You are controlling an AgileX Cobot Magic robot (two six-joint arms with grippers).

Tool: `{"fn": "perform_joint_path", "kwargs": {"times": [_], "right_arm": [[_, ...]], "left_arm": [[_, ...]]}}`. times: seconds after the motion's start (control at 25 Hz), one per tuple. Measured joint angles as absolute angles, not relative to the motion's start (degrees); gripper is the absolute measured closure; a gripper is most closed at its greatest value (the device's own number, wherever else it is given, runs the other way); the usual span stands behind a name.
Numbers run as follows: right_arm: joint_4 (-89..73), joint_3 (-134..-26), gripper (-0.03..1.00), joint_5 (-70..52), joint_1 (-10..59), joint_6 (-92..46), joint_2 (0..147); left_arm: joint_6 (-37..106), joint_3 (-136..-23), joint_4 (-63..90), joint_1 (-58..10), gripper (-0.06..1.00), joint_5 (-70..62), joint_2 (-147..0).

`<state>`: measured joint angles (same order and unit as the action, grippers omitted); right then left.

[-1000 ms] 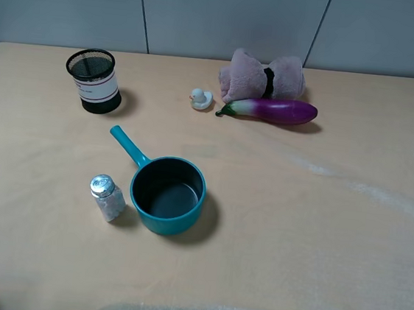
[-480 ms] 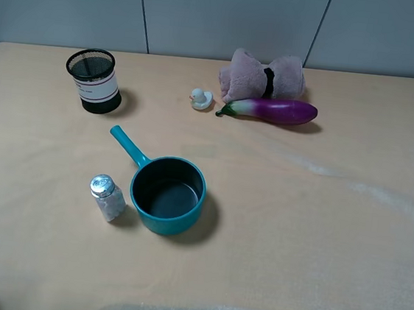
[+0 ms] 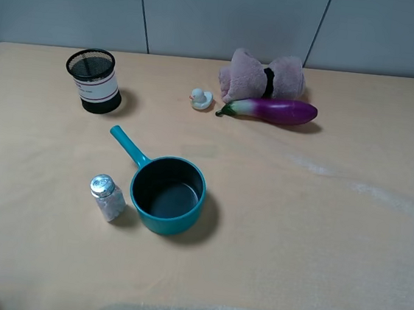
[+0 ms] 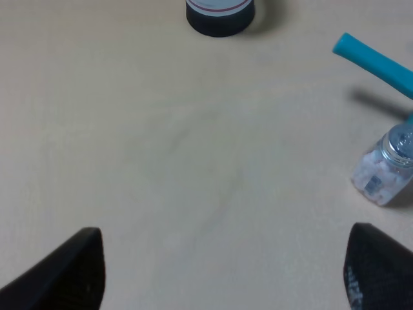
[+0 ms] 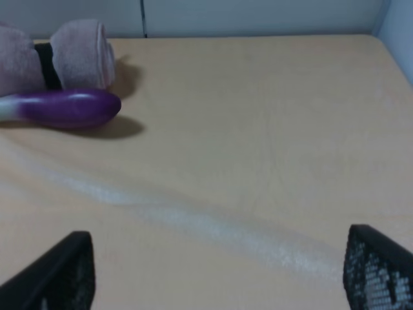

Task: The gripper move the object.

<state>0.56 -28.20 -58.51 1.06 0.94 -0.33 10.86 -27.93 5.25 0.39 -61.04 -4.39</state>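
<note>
The small clear glass shaker (image 3: 106, 198) with a silver cap and whitish-pink grains stands upright on the tan table, just left of the teal pot (image 3: 167, 194). It also shows in the left wrist view (image 4: 386, 169), ahead of and to one side of my left gripper (image 4: 222, 274). That gripper is open and empty, its black fingertips (image 4: 71, 271) spread wide, well short of the shaker. My right gripper (image 5: 219, 274) is open and empty over bare table. In the exterior high view only dark corners of the arms show at the bottom edge.
A black mesh cup (image 3: 92, 80) stands at the back left. A white duck figure (image 3: 200, 98), a purple eggplant (image 3: 271, 110) and a rolled pink towel (image 3: 263, 76) lie at the back centre. The pot's handle (image 3: 128, 145) points to the back left.
</note>
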Motion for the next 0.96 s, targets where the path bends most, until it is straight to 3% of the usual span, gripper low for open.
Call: {"fn": "perform_joint_path", "kwargs": {"times": [0.96], "right_arm": [[0.56, -28.20, 0.38, -58.45, 1.06, 0.61, -0.33]], "left_arm": [[10.86, -27.93, 5.25, 0.39, 0.19, -61.04, -4.39]]}}
